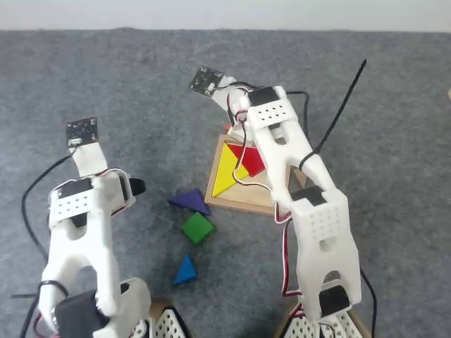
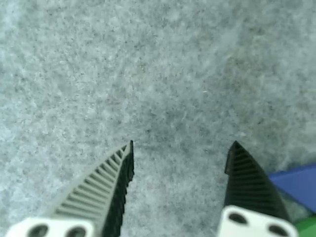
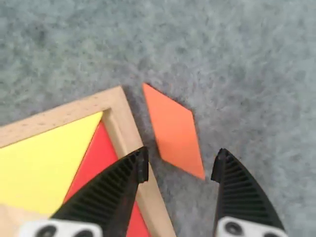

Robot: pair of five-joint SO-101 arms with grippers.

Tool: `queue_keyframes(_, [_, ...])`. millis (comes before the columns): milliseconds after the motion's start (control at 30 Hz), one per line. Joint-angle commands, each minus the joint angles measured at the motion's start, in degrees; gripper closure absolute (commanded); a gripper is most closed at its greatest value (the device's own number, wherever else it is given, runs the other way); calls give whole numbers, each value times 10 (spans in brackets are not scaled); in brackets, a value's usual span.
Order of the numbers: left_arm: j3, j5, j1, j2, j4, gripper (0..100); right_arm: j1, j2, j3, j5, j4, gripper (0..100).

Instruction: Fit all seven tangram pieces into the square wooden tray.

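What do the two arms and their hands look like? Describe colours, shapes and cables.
The left arm and right arm are white plastic shells with hole-grid panels, black motors, and black, red and white cables. The left hand and right hand have pointed, ribbed black fingers on white mounts.

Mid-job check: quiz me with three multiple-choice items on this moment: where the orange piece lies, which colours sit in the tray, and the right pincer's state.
1. The orange parallelogram lies: A on the carpet just outside a corner of the wooden tray; B inside it; C lifted off the table.
2. Pieces showing inside the tray: A blue and green; B yellow triangle and red triangle; C purple only.
3. The right pincer is: A shut on a piece; B shut, empty; C open.
Key: 1 A, carpet shows between it and the rim; 2 B, both lie within the rim; 3 C, its tips stand apart over the orange piece.
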Motion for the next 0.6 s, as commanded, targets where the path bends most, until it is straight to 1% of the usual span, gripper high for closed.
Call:
queue_keyframes(0, [1,-5,4,-22,-7,705,-2,1,-15,6,-19,768])
queue_keyframes(300, [2,-5,4,-22,-7,705,-4,54,-15,7,-60,771])
queue_keyframes(467, [2,-5,4,-22,-7,705,6,67,-15,7,-55,772])
queue_keyframes(567, [2,-5,4,-22,-7,705,15,68,-15,7,-32,788])
